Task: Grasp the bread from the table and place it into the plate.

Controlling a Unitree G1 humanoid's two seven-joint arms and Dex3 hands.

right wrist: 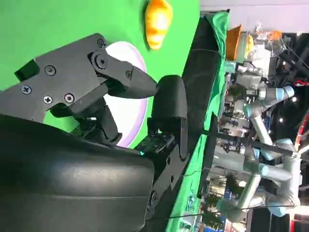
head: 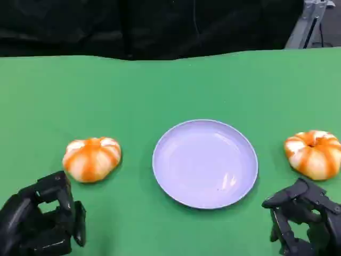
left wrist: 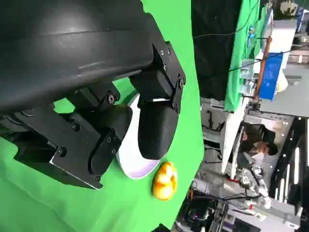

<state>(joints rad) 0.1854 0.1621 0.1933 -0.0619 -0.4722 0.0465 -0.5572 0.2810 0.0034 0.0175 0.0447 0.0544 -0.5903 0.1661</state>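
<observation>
Green table (head: 160, 85): left hand (head: 42, 221) and right hand (head: 303, 218) hover low, fingers nearly closed, holding nothing.

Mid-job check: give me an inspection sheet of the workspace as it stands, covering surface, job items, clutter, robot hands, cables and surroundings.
Surface: green table, flat.
Job's things: empty lavender plate at centre. Left bread lies left of the plate, right bread lies right of it; both rest on the table, apart from the plate.
Clutter: nothing seen.
Robot hands: left robot hand sits near the table's front edge, short of the left bread, holding nothing. Right robot hand sits in front of the right bread, holding nothing, fingers nearly closed.
Cables: thin cables on the dark backdrop beyond the table.
Surroundings: a person seated nearby; another robot arm and lab equipment beyond the table.
</observation>
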